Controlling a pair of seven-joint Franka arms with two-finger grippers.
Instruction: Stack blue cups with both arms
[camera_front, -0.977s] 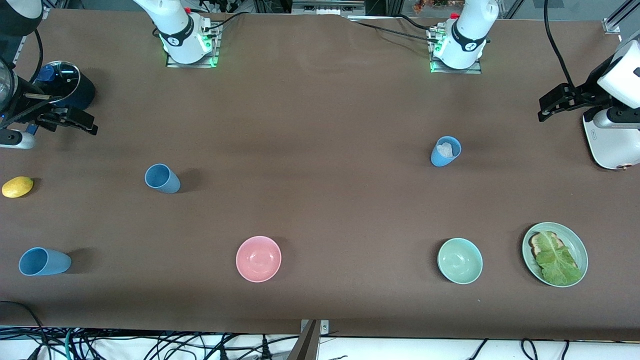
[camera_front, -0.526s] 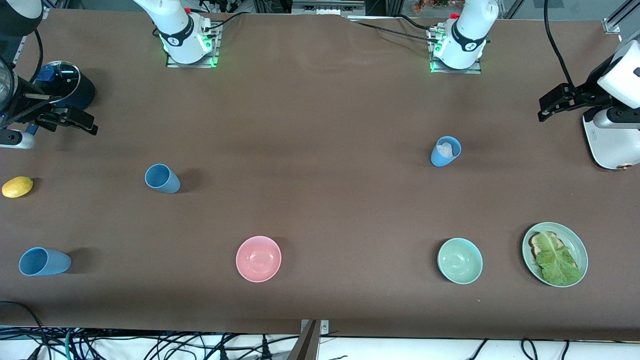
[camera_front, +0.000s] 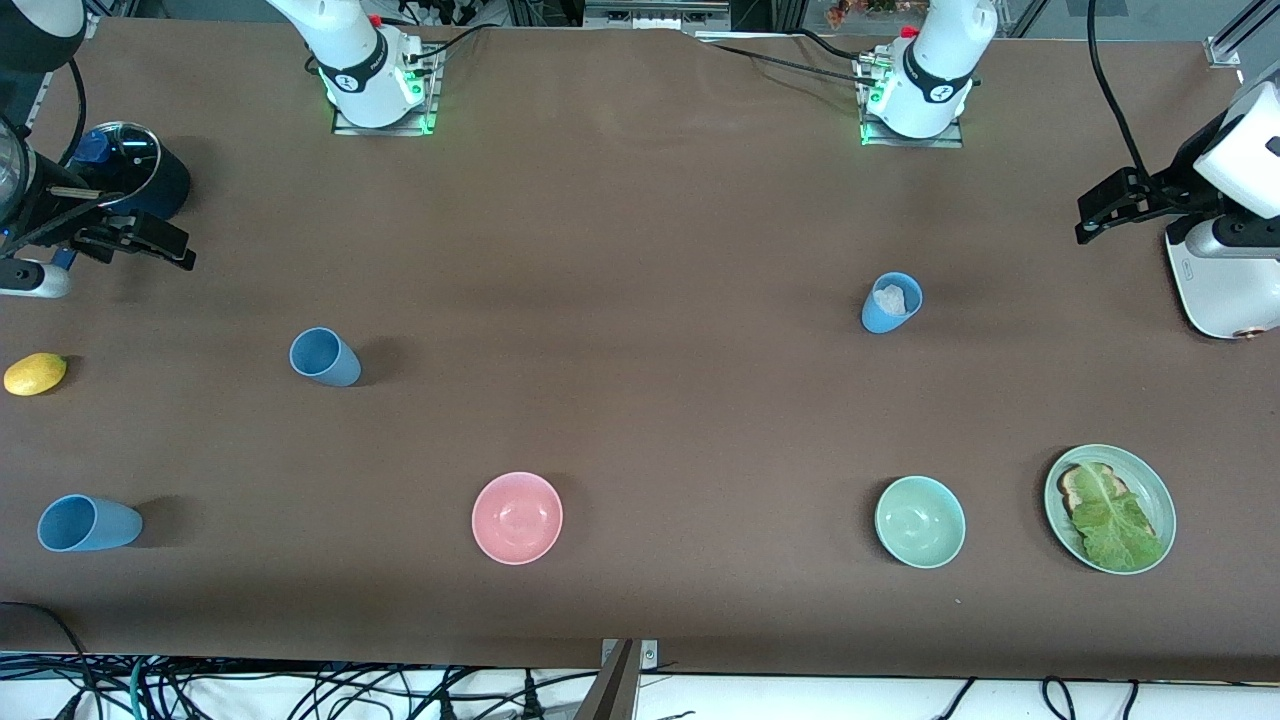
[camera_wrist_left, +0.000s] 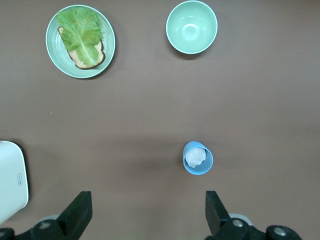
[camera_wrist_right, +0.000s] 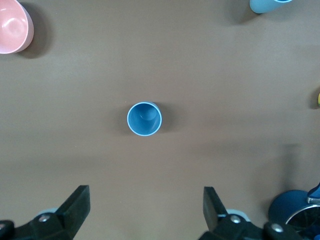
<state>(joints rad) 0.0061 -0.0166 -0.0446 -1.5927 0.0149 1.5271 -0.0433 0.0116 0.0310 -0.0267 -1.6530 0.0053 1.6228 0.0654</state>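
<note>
Three light-blue cups stand apart on the brown table. One cup (camera_front: 325, 357) (camera_wrist_right: 144, 119) stands upright toward the right arm's end. A second cup (camera_front: 88, 523) (camera_wrist_right: 267, 5) stands nearer the front camera by that end's edge. A third cup (camera_front: 891, 302) (camera_wrist_left: 198, 158), toward the left arm's end, holds a white crumpled wad. My right gripper (camera_front: 150, 242) (camera_wrist_right: 146, 207) hangs open and empty, high beside the navy pot. My left gripper (camera_front: 1105, 208) (camera_wrist_left: 147, 212) hangs open and empty, high beside the toaster.
A pink bowl (camera_front: 517, 517), a green bowl (camera_front: 920, 521) and a green plate (camera_front: 1150, 480) with toast and lettuce stand along the front. A lemon (camera_front: 35, 373) and a navy lidded pot (camera_front: 140, 170) are at the right arm's end. A white toaster (camera_front: 1225, 280) is at the left arm's end.
</note>
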